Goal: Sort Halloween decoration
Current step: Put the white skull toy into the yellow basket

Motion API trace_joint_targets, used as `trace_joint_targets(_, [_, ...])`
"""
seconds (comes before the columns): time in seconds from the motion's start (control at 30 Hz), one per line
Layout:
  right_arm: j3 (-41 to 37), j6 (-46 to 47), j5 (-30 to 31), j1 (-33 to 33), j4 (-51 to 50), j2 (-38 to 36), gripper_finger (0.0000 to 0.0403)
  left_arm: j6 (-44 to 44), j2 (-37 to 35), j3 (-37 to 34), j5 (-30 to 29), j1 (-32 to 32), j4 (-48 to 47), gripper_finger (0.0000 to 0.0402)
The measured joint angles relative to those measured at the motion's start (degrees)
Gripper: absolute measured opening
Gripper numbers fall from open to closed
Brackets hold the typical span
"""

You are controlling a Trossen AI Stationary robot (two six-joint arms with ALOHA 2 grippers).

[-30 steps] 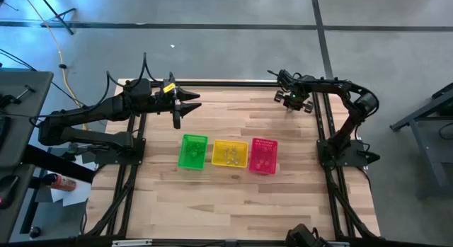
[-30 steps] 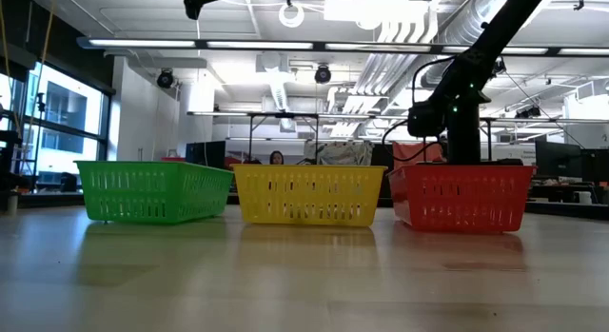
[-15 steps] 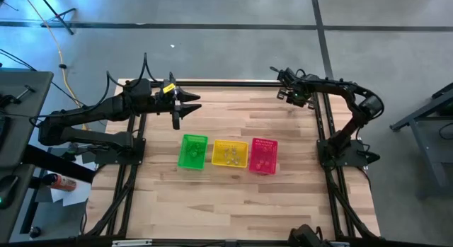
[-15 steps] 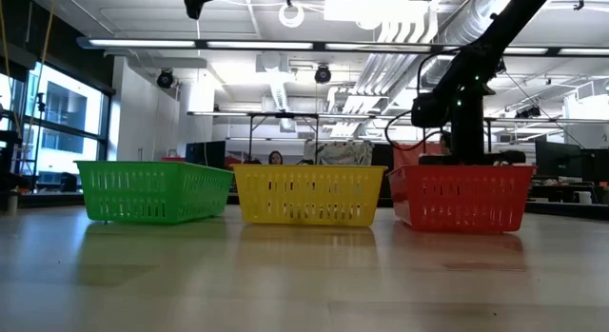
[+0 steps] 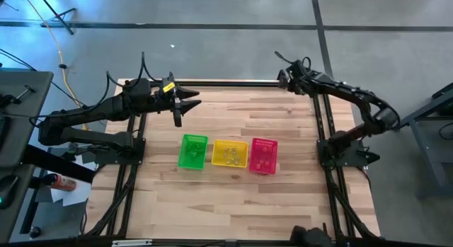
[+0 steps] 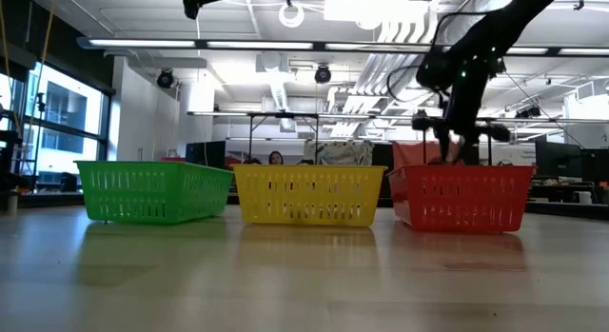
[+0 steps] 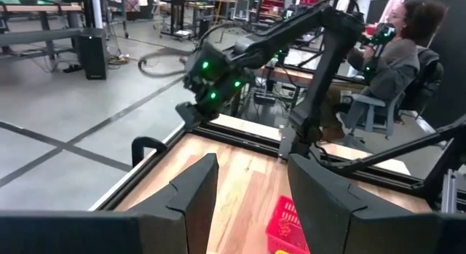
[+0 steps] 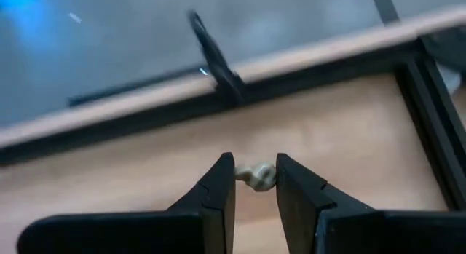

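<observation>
From above, the table (image 5: 283,148) is showing three baskets in a row near its middle: a green basket (image 5: 192,151), a yellow basket (image 5: 230,153) and a pink basket (image 5: 263,156), each one touching or just beside its neighbour, with tiny trinkets lying inside them. Much bare wood is staying free around the row on all sides. The left gripper (image 5: 195,100) is hanging over the far left part of the table, its fingers standing apart and holding nothing. The right gripper (image 5: 282,76) is reaching to the far edge of the table, at the black frame rail (image 5: 233,83).

From table height, the three baskets are standing in line, and the right arm (image 6: 466,75) is hanging above the pink one.

The left wrist camera is looking past its own spread fingers (image 7: 195,192) toward the other arm and a seated person (image 7: 397,61) beyond the table.

In the right wrist camera, the two fingers (image 8: 220,188) are pinching a small pale trinket (image 8: 256,175) between their tips, over the wood near the edge rail.
</observation>
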Motion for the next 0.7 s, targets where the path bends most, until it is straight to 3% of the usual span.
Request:
trace_joint_targets(0.37, [0.07,-9.54,-2.66,-0.25,11.73,-8.40,0.0066,-0.17,0.00,0.00,-0.02,0.00,-0.02,0.0156])
trace_joint_targets(0.7, [0.10,-21.07,-18.45,-0.17,24.48,-11.22,0.0066,-1.66,0.00,0.00,-0.02,0.00,-0.04,0.0156])
